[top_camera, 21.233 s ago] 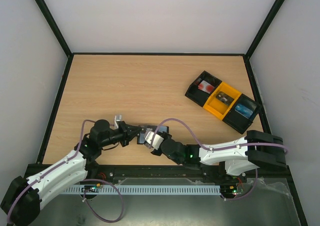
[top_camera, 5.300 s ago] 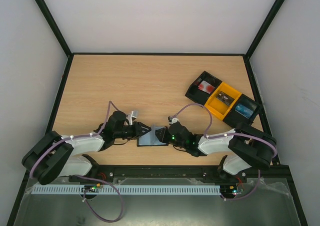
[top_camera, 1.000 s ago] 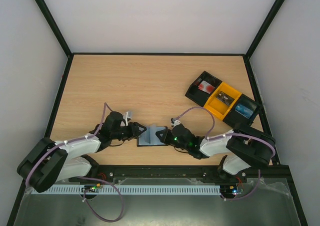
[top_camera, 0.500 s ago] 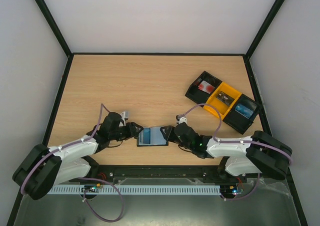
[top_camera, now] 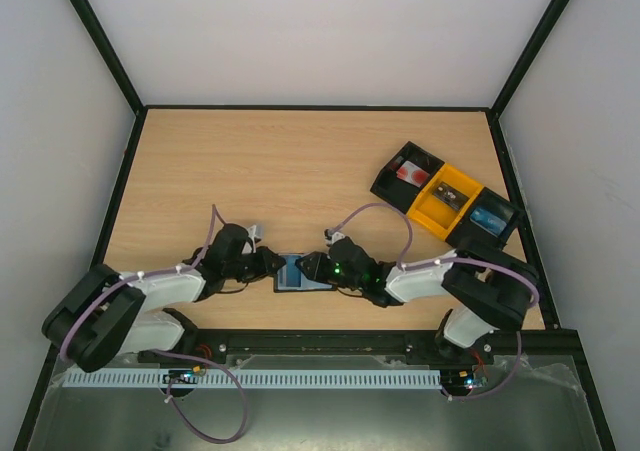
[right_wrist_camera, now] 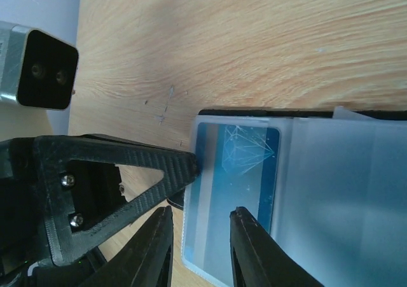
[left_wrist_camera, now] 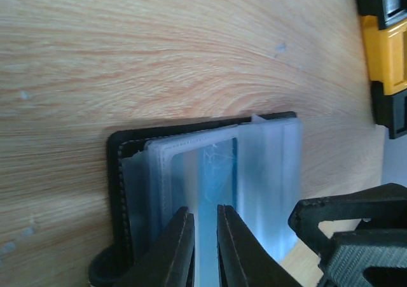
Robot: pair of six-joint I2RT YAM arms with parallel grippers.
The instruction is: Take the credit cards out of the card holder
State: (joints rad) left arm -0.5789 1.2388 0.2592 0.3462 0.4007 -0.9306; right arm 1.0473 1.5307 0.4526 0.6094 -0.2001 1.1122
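Your card holder (top_camera: 293, 274) lies open and flat on the wooden surface (top_camera: 300, 161), near its front edge, with the two arms closing in on it from either side. Its black cover faces down and the clear plastic leaves face up.

Your left tool (left_wrist_camera: 205, 210) is drawn down to a thin slit. In the left wrist view a pale plastic leaf fills that slit, so the tool is pinched on the near end of the holder. How hard it grips you cannot tell. From the right wrist view, one black triangular finger (right_wrist_camera: 137, 172) of that tool has its tip touching the edge of the top leaf.

Your right tool (right_wrist_camera: 201, 212) stands a little wider, at a narrow to middling gap. Its two fingers straddle the end of the top leaf. The leaf runs between them, but the pictures do not show whether either finger presses on it.

One card (right_wrist_camera: 238, 166) shows plainly. It is blue with a faint white line pattern, and it lies inside the top clear leaf with a pale strip of plastic beyond its edge. Beside it a second, cloudier leaf covers the other half of the holder, and what sits under that one you cannot make out.

The black-and-yellow tray (top_camera: 428, 215) sits well apart, toward the far right of the surface.
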